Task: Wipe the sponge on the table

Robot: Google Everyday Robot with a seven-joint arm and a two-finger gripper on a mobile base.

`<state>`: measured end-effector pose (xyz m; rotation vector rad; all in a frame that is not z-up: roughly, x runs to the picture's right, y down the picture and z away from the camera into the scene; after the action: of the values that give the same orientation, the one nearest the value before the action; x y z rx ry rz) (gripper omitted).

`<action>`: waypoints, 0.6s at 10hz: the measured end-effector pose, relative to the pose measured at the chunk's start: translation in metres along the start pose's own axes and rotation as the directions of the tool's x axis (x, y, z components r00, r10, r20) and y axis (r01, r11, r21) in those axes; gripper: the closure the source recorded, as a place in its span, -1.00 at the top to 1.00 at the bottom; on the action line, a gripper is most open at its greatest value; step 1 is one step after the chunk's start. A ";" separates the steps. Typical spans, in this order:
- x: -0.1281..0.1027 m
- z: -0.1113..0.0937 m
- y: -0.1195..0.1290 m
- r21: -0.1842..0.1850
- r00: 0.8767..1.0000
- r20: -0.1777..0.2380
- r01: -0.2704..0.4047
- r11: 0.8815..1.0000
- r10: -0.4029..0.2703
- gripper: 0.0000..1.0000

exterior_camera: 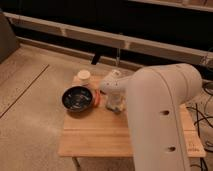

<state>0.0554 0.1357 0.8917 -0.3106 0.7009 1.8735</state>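
Light wood planks form the top of the small rectangular table, which carries every item noted here. A round black bowl sits toward the left edge, and a short white cylindrical cup stands at the far left corner. A small orange object lies just beside the bowl's right rim. The robot's bulky white arm reaches in over the right side of the table. The gripper points down onto the far half of the top, left of centre and near the orange object. The jaws are drawn together, and a small pale soft sponge shows at their tip, resting on the planks. It is judged to be pinched there, though the arm hides much of it. A wiping stroke appears to be in hand; whether wiping is early or nearly spent cannot be settled. Any further stroke calls for steady downward pressure across the bare planks toward the near edge, and clearance from the orange object and bowl.
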 end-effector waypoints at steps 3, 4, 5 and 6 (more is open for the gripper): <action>0.026 -0.005 0.004 -0.034 0.999 -0.029 -0.015 0.999 0.014 -0.70; 0.027 -0.004 0.004 -0.031 0.999 -0.030 -0.012 0.999 0.011 -0.70; 0.027 -0.004 0.004 -0.030 0.999 -0.030 -0.012 0.999 0.011 -0.70; 0.027 -0.004 0.004 -0.030 0.999 -0.030 -0.012 0.999 0.011 -0.70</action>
<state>0.0408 0.1523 0.8756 -0.3559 0.6963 1.8958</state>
